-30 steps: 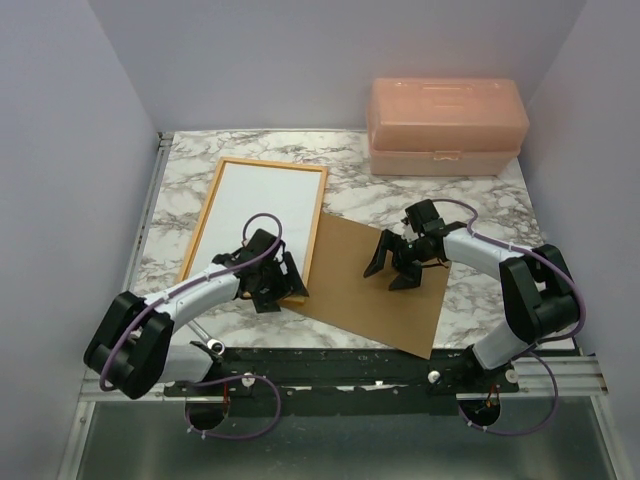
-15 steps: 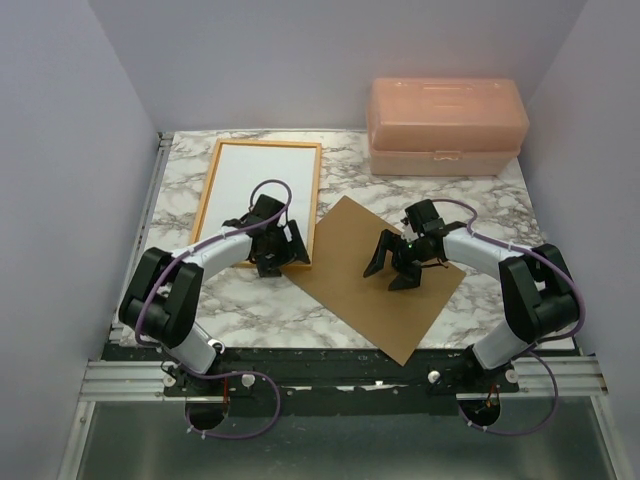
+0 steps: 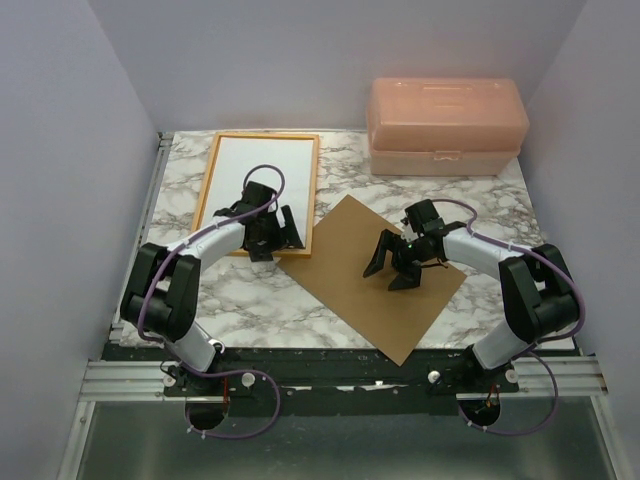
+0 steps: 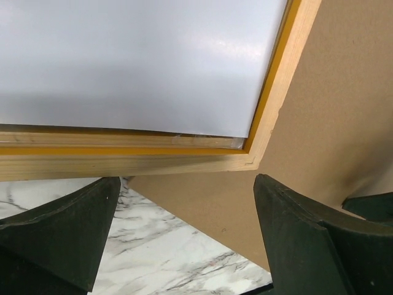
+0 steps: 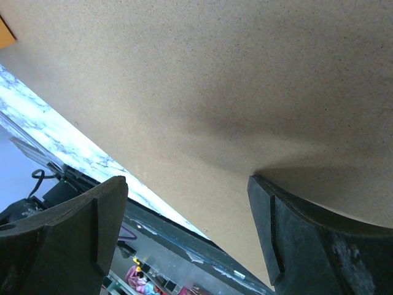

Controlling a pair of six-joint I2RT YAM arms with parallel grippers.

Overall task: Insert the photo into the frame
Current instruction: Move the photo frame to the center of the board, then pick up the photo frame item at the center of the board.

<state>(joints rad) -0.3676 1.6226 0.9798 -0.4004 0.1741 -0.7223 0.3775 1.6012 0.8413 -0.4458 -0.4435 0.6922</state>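
Observation:
The orange wooden frame (image 3: 205,195) lies flat at the table's far left. Inside it the photo (image 3: 262,170) shows only its white back. In the left wrist view the white photo (image 4: 141,61) sits within the frame's rim (image 4: 123,165), whose near corner overlaps the brown backing board (image 4: 319,110). My left gripper (image 3: 275,243) hovers at that near right corner, open, with nothing between its fingers (image 4: 187,233). Over the backing board (image 3: 380,280), the right gripper (image 3: 386,274) stands open, one fingertip resting on the board (image 5: 215,80).
A pink translucent plastic box (image 3: 446,126) stands shut at the back right. The backing board lies slanted in the middle, reaching close to the table's near edge. Marble tabletop (image 3: 240,300) shows in front of the frame.
The frame with the photo has slid toward the far left and straightened. My left gripper followed it and opened wider. The backing board turned a little; the right arm stayed put.

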